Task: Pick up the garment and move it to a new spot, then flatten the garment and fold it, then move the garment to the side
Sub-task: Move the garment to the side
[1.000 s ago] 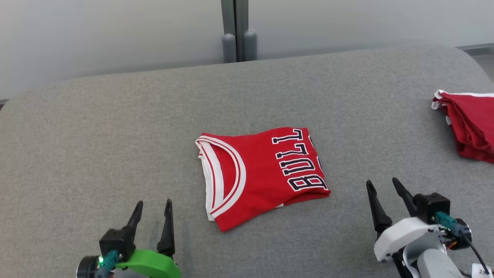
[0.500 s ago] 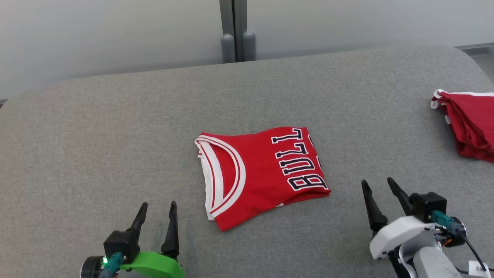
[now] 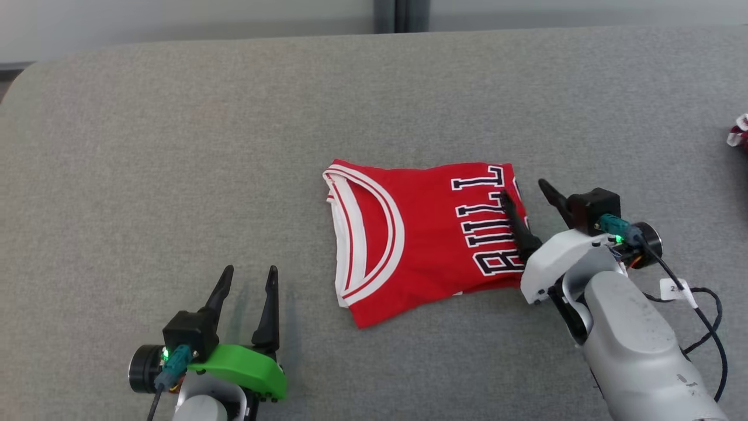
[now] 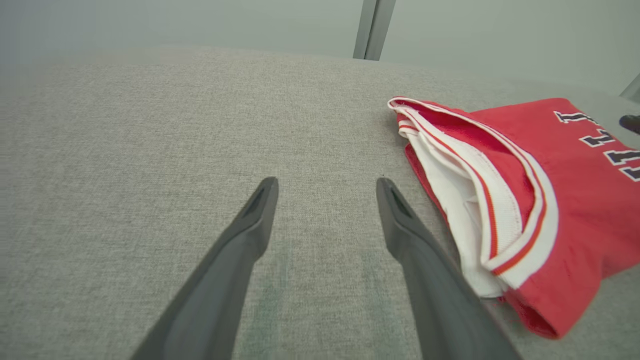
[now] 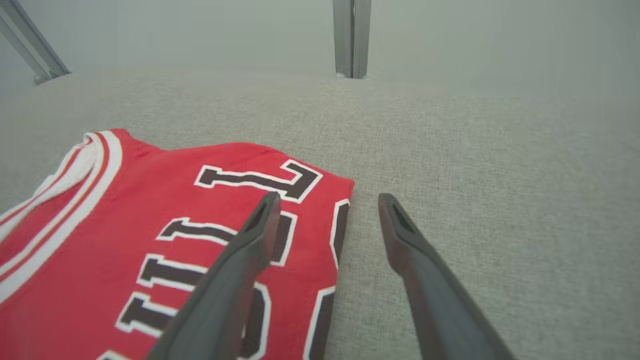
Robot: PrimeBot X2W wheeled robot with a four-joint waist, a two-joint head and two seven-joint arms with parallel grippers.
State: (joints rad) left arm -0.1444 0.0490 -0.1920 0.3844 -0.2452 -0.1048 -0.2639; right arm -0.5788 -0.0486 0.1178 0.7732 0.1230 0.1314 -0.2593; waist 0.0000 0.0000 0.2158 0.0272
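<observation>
Garment (image 3: 421, 240) (image 4: 550, 200) (image 5: 125, 240), a red jersey with white trim and dark block letters, lies folded into a rough square near the middle of the grey fabric-covered tabletop (image 3: 175, 146). Its banded neckline end points to the robot's left and its lettered end to the robot's right.

From where I stand, the right jaws are spread wide and have hold of nothing. They sit astride the lettered edge of the garment. One dark finger (image 3: 514, 225) (image 5: 235, 270) lies over the letters, just inside the edge. The other finger (image 3: 552, 196) (image 5: 415, 270) is over bare tabletop just beside that edge. Whether the inner finger touches the cloth I cannot tell.

The left jaws are also fully apart and empty. Their fingers (image 3: 270, 310) (image 4: 415, 250) point away from the robot over bare tabletop, near the garment's neckline end but clear of it. In the left wrist view the layered white and red bands lie just beside the nearer finger.

A scrap of another red and white cloth (image 3: 737, 131) shows at the far right edge of the tabletop, well apart from the garment. A grey post (image 3: 401, 9) stands behind the tabletop's far edge.
</observation>
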